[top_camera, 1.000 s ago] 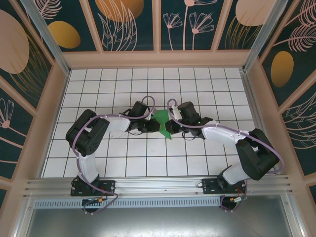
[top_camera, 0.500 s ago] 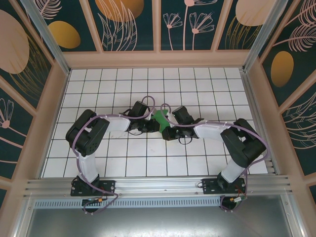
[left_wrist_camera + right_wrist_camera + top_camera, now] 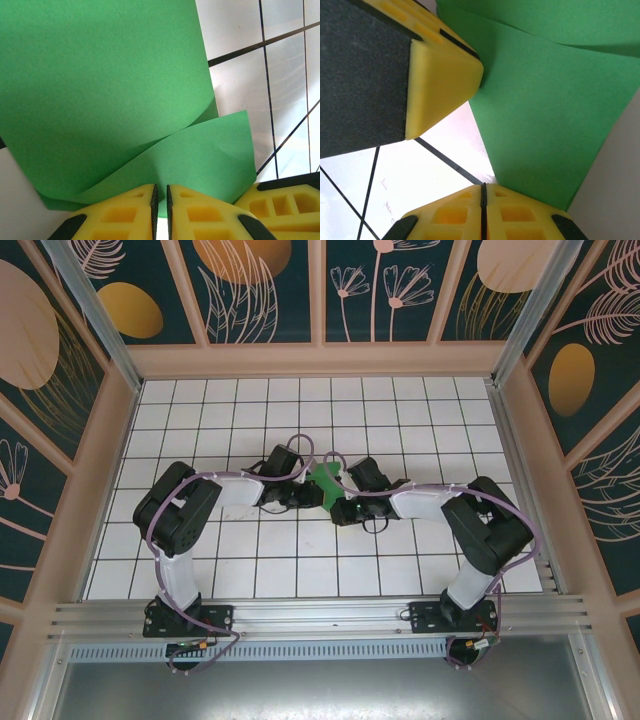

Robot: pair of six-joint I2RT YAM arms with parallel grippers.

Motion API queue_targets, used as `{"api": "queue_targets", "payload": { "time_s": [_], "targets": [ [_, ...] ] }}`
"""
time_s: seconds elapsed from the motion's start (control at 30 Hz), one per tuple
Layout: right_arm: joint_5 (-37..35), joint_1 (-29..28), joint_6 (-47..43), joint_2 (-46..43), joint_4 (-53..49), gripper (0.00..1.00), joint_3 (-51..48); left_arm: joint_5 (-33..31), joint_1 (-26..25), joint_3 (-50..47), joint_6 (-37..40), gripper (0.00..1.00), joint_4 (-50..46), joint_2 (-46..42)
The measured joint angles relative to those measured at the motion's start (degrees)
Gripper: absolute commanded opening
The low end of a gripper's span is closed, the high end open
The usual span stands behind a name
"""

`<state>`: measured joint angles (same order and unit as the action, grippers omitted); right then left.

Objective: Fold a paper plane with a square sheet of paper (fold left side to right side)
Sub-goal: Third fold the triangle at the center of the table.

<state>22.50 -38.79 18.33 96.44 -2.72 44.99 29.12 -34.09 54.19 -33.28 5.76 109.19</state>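
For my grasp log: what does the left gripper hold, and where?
The square sheet of paper, under the left gripper's fingers at its curled edge.

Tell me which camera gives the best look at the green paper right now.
Left wrist: the green paper spans most of the frame, with its curled flap and edges clear. Right wrist shows one tapering part. From the top camera it is a small, partly covered patch.

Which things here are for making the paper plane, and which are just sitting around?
For the job: green paper, partly folded; left gripper, jaws over the paper; right gripper, jaws nearly shut at its edge.
Just there: white tiled table; flower-painted walls.
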Motion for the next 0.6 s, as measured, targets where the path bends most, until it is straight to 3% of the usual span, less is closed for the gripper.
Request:
{"api": "queue_targets", "payload": {
  "time_s": [0.6],
  "targets": [
    [-0.15, 0.13, -0.07, 0.26, 0.04, 0.08, -0.33, -0.24, -0.07, 0.22, 0.0, 0.18, -0.44, 0.0]
  ]
}}
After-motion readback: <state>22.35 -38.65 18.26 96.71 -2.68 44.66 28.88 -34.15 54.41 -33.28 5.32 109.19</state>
